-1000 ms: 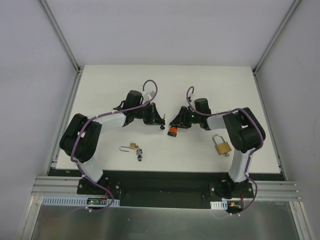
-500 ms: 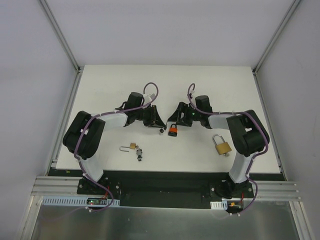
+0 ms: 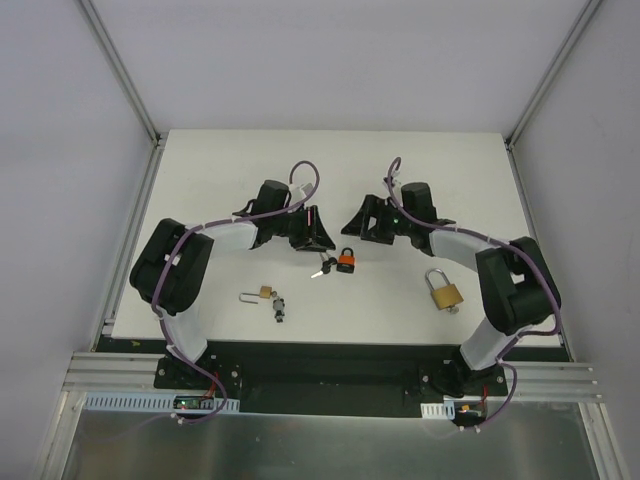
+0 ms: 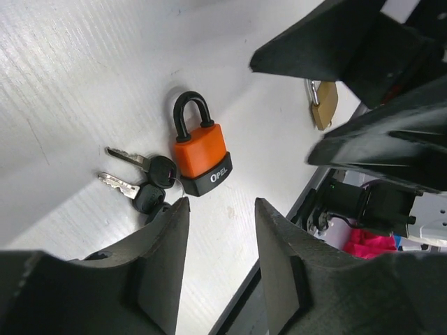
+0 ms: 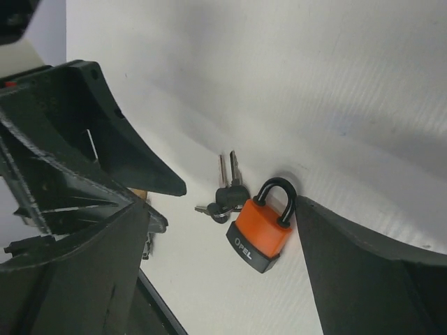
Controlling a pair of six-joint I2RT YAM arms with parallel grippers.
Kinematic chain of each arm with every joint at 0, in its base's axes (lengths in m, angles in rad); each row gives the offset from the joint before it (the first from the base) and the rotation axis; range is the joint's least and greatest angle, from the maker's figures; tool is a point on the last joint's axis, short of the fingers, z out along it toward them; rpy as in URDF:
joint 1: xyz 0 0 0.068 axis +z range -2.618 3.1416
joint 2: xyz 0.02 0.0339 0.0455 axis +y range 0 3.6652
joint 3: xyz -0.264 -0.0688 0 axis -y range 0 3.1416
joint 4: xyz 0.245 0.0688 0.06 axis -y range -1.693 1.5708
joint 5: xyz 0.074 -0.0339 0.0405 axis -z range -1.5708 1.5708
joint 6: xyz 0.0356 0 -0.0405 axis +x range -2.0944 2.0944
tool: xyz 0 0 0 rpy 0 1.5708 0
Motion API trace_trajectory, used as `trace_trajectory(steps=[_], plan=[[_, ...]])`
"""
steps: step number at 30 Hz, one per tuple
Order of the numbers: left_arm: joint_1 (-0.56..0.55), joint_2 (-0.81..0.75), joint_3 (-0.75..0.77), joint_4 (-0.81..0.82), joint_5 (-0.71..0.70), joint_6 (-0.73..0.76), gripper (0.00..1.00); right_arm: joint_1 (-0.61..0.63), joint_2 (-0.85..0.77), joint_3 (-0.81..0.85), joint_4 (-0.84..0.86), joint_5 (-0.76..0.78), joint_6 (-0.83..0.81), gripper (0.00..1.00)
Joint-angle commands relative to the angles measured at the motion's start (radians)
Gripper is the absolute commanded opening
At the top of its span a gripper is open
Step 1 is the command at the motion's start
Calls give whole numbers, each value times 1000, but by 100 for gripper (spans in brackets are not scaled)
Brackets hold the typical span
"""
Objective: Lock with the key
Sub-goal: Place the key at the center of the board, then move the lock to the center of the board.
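An orange padlock point(image 3: 348, 262) with a black base lies flat on the white table between both arms, both shackle legs seated in its body. A bunch of black-headed keys point(image 3: 322, 269) lies on the table, touching the lock's left side. In the left wrist view the padlock point(image 4: 199, 150) and keys point(image 4: 143, 183) lie just beyond my left gripper point(image 4: 220, 209), which is open and empty. My right gripper point(image 5: 222, 209) is wide open, its right finger point(image 5: 363, 279) next to the padlock's point(image 5: 262, 227) shackle, the keys point(image 5: 225, 192) beyond. From above, the left gripper point(image 3: 320, 240) and right gripper point(image 3: 358, 228) both hover behind the lock.
A larger brass padlock point(image 3: 444, 291) lies to the right near the right arm. A small brass padlock with a swung-out shackle point(image 3: 260, 294) and a second key bunch point(image 3: 280, 309) lie front left. The table's front edge point(image 3: 330, 345) is close in front of them.
Both grippers have opened and let go: the orange padlock and the keys now lie on the table. The right gripper has pulled back up and to the right.
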Motion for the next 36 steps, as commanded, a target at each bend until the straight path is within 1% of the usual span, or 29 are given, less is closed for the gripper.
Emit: trace_trajectory(steps=[1, 2, 3, 5, 6, 9, 10, 11, 13, 15, 16, 17, 18, 19, 21, 22, 23, 25, 26, 28, 29, 32, 36], plan=[[8, -62, 9, 10, 23, 50, 43, -30, -120, -12, -55, 27, -51, 89], [8, -76, -1, 22, 17, 56, 46, -33, -147, -13, -77, 29, -63, 91], [8, -108, -8, 30, 6, 69, 52, -36, -161, -13, -89, 38, -71, 93], [8, -160, -34, 53, -6, 86, 60, -38, -204, -16, -121, 50, -100, 100], [8, -177, -44, 60, -17, 93, 65, -38, -218, -16, -137, 64, -109, 97], [9, -249, -82, 108, -26, 105, 73, -40, -267, -13, -187, 90, -146, 97], [11, -267, -106, 131, -20, 105, 77, -41, -278, -12, -201, 96, -152, 97], [14, -296, -120, 155, -11, 93, 79, -40, -296, -7, -227, 101, -160, 96], [31, -326, -171, 261, 18, 65, 80, -43, -316, -7, -252, 113, -178, 97], [63, -360, -214, 370, 75, -1, 81, -43, -348, -10, -288, 133, -195, 97], [74, -370, -261, 484, 89, -30, 82, -44, -359, -10, -302, 144, -201, 97], [87, -390, -284, 542, 114, -88, 84, -44, -375, -10, -330, 155, -206, 97], [110, -401, -307, 595, 120, -113, 84, -44, -382, -6, -344, 175, -212, 97], [118, -409, -347, 688, 126, -134, 86, -46, -390, -1, -362, 185, -227, 97], [130, -432, -369, 731, 132, -153, 87, -44, -408, 2, -407, 236, -241, 96], [133, -439, -372, 728, 134, -145, 88, -44, -414, 4, -424, 259, -253, 97], [133, -452, -369, 688, 132, -118, 99, -43, -424, 7, -463, 312, -261, 97], [133, -464, -357, 651, 132, -93, 99, -44, -428, 30, -544, 371, -278, 97], [133, -478, -352, 604, 131, -61, 99, -43, -433, 33, -568, 429, -286, 97], [133, -495, -340, 549, 111, -6, 99, -44, -444, 37, -624, 493, -293, 97], [133, -510, -335, 494, 103, 14, 99, -44, -450, 37, -641, 558, -298, 97], [132, -541, -320, 426, 75, 74, 99, -43, -473, 28, -709, 679, -301, 97], [118, -556, -306, 355, 42, 114, 99, -58, -505, -4, -756, 770, -281, 97]])
